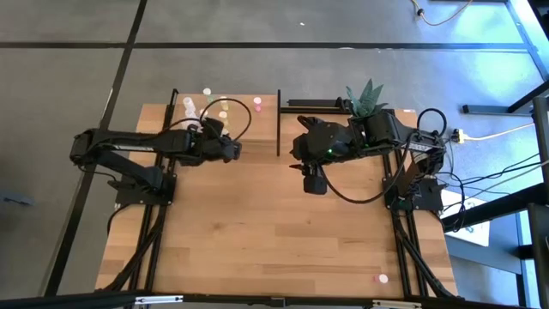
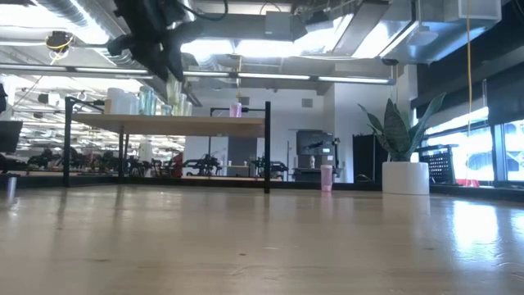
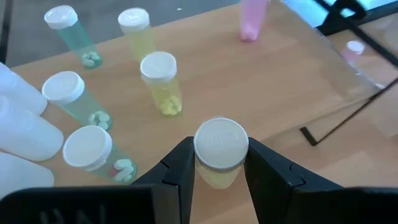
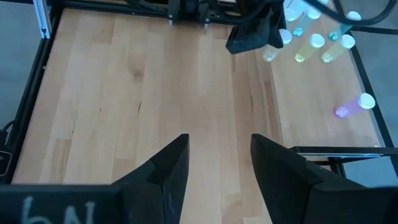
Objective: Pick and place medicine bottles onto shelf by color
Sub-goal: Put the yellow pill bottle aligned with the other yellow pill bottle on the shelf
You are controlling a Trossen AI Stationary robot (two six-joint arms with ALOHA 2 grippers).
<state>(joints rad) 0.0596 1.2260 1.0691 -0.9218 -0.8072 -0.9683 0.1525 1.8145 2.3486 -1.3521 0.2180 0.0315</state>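
Observation:
The shelf (image 1: 257, 129) stands at the table's far left. On it stand several medicine bottles with white caps: green ones (image 3: 65, 87), yellow ones (image 3: 158, 68), a pink one (image 3: 252, 18) and plain white ones (image 3: 18, 124). My left gripper (image 3: 217, 177) hovers over the shelf's near right part, shut on a yellow bottle (image 3: 221, 146). My right gripper (image 4: 217, 162) hangs open above the bare tabletop, right of the shelf, with nothing between its fingers. My left gripper pinches the yellow bottle between its two fingers (image 3: 180, 168), on the body's sides just under the white cap (image 3: 221, 140). The fingers slant down from the table's left. The bottle stands roughly upright, and the cap and fingers hide its base.
A potted plant (image 1: 366, 99) stands at the far edge, right of the shelf. One pink bottle (image 2: 327, 176) stands on the tabletop right of the shelf, and another (image 1: 383, 277) near the front right corner. Thin black posts (image 2: 268, 147) frame the shelf.

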